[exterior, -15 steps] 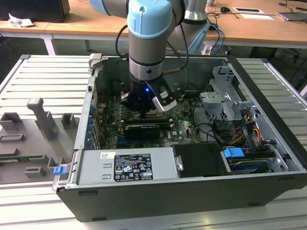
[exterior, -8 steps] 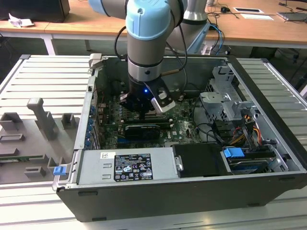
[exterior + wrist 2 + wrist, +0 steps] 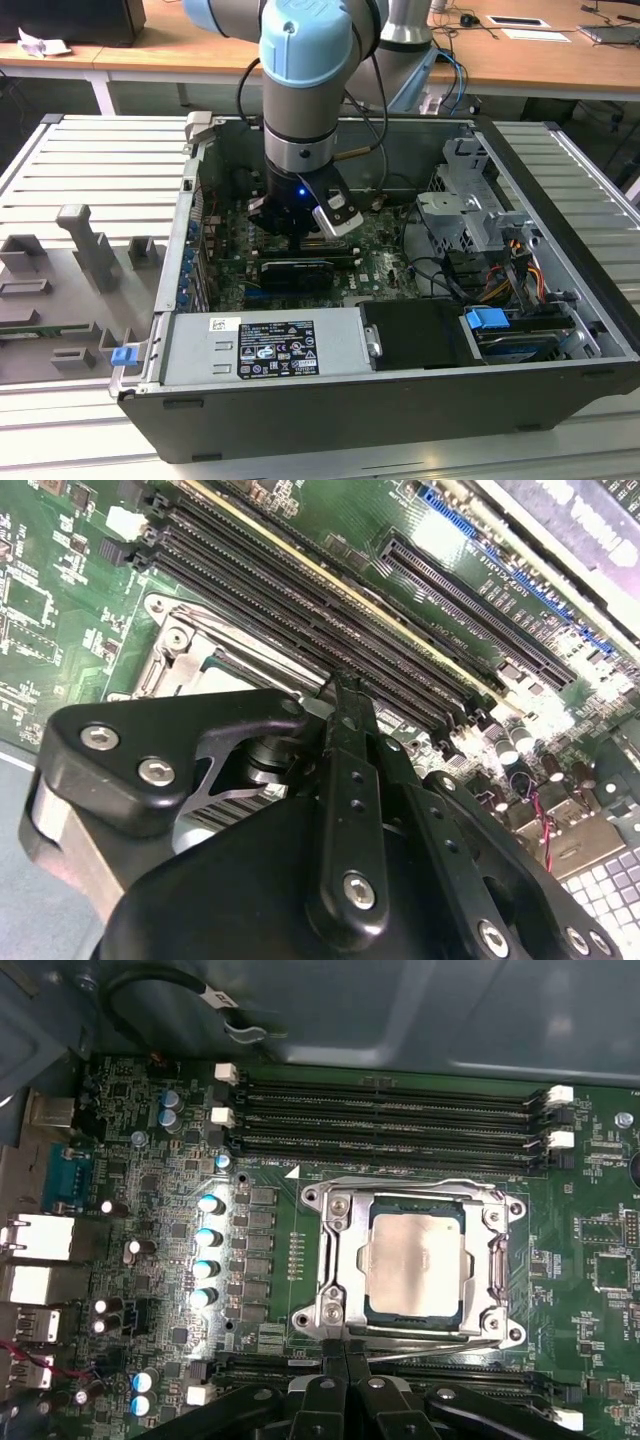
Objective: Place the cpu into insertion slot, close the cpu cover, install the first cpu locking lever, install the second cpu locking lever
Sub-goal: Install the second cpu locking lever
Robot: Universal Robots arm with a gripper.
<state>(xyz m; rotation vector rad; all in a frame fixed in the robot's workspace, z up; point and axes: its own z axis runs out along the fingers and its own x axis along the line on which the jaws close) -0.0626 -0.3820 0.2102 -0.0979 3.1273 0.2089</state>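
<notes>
- A Universal Robots arm reaches down into an open computer case [image 3: 560, 300] on a ribbed grey workbench [image 3: 90, 170], its gripper [image 3: 300, 225] low over the green motherboard [image 3: 385, 265] in the exterior view.
- In the first wrist view, the cpu [image 3: 413, 1262], its pale silver top facing up, sits inside the socket, framed by the cpu cover [image 3: 335, 1260], which lies flat and closed around it.
- A thin wire locking lever [image 3: 440, 1341] runs along the socket edge nearest the gripper; whether it is latched cannot be told.
- The gripper's [image 3: 345, 1360] black fingers [image 3: 332, 1362] are pressed together, tip to tip, holding nothing visible, and meet right at that socket edge.
- In the second wrist view the gripper [image 3: 345, 695] tips come to a point beside the socket's metal frame [image 3: 175, 645], next to the rows of black memory slots [image 3: 300, 590].
- A metal drive cage [image 3: 480, 215] stands at the exterior view's right of the case.
</notes>
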